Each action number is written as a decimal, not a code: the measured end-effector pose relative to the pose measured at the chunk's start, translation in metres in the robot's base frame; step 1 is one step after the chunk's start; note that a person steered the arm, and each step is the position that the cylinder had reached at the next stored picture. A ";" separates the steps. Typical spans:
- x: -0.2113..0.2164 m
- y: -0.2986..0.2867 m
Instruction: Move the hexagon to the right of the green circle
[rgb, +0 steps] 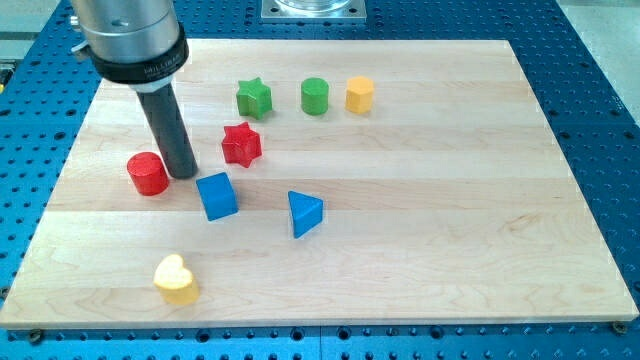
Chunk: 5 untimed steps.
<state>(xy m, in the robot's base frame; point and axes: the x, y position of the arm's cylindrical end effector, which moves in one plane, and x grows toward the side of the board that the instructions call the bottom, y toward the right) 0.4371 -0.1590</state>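
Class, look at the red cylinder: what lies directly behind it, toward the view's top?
Just bare wooden board shows behind the red cylinder. My tip stands beside it, on the view's right. The rod hides a strip of board.

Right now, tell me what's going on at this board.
My tip rests on the wooden board, just right of the red cylinder and left of the red star, touching neither as far as I can tell. The yellow hexagon I'm meant to move already sits close beside the green cylinder, on its right in the view.
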 end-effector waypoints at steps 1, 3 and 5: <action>-0.005 0.000; 0.034 0.006; 0.011 0.027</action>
